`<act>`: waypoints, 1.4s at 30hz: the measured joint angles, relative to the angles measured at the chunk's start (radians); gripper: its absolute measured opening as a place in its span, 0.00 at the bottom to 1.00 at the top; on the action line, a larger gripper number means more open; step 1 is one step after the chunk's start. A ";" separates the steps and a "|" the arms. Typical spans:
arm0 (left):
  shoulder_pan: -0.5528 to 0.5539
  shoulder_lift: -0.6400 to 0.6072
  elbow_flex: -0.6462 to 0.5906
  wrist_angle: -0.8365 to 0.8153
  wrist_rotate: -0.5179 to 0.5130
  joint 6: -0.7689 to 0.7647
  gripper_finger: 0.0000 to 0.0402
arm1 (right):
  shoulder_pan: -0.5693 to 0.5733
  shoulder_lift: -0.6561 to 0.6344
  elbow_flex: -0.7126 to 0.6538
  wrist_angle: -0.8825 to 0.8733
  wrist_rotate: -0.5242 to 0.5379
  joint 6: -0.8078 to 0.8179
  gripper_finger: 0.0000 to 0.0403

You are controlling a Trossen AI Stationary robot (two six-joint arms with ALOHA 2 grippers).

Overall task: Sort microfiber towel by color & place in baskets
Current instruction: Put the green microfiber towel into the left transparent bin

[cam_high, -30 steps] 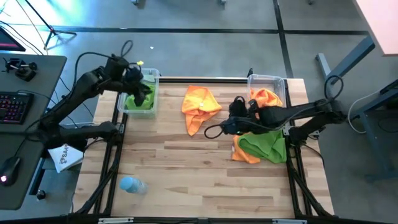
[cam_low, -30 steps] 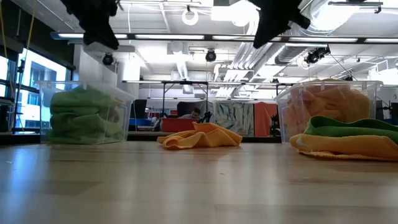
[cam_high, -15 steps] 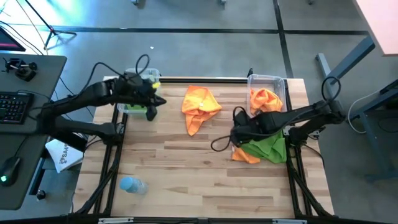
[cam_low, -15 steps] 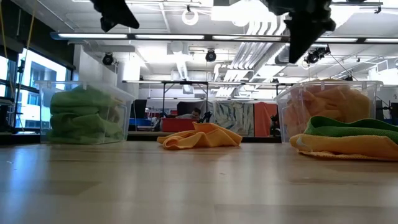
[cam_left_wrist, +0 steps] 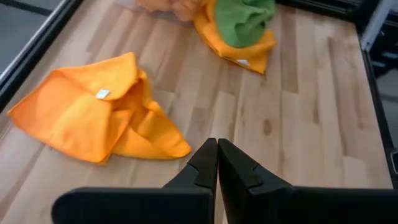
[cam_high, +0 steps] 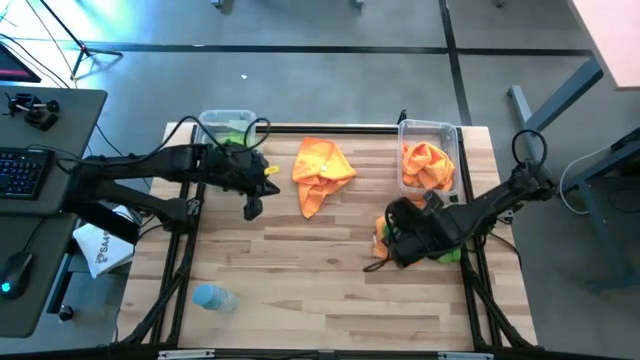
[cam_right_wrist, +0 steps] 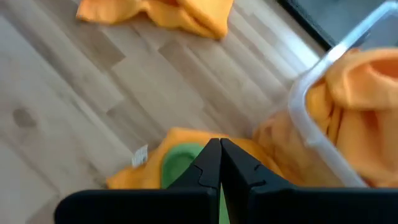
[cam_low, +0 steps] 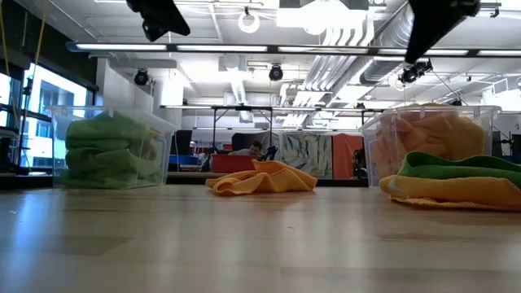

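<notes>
My left gripper (cam_high: 251, 207) is shut and empty, raised above the bare wood between the left basket (cam_high: 226, 124) and a crumpled orange towel (cam_high: 322, 170) that lies at the table's far middle (cam_left_wrist: 93, 112). My right gripper (cam_high: 392, 240) is shut and empty, raised over a pile at the right: a green towel (cam_low: 464, 166) lying on an orange one (cam_low: 456, 191), both seen under its fingers (cam_right_wrist: 180, 165). The left basket holds green towels (cam_low: 110, 150). The right basket (cam_high: 430, 128) holds orange towels (cam_right_wrist: 367, 99).
A small pale blue bottle (cam_high: 212, 297) lies near the table's near left corner. Bare wood (cam_high: 300, 270) stretches across the near half of the table. A desk with a keyboard (cam_high: 25, 170) stands left of the table. Both arms hang high in the low view (cam_low: 159, 16).
My left gripper has left the left basket, going toward the table's right and near edges, and now stands over bare wood beside the middle orange towel. My right gripper has gone toward the near edge and now stands over the green-and-orange pile. No towel has moved.
</notes>
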State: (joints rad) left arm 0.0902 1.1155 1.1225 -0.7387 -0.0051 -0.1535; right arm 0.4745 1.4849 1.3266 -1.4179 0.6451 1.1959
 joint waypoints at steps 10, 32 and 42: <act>-0.040 0.015 0.000 0.005 -0.003 0.007 0.00 | 0.160 0.000 -0.004 -0.008 -0.012 0.164 0.00; -0.040 0.014 0.000 0.015 -0.017 -0.054 0.00 | 0.165 -0.465 -0.651 0.435 -0.307 0.396 0.06; -0.039 0.019 0.000 0.058 -0.031 -0.054 0.00 | 0.128 -0.397 -0.676 0.345 -0.415 0.395 0.31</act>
State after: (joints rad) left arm 0.0509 1.1343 1.1225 -0.6810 -0.0359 -0.2077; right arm 0.6021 1.0881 0.6510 -1.0733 0.2297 1.5909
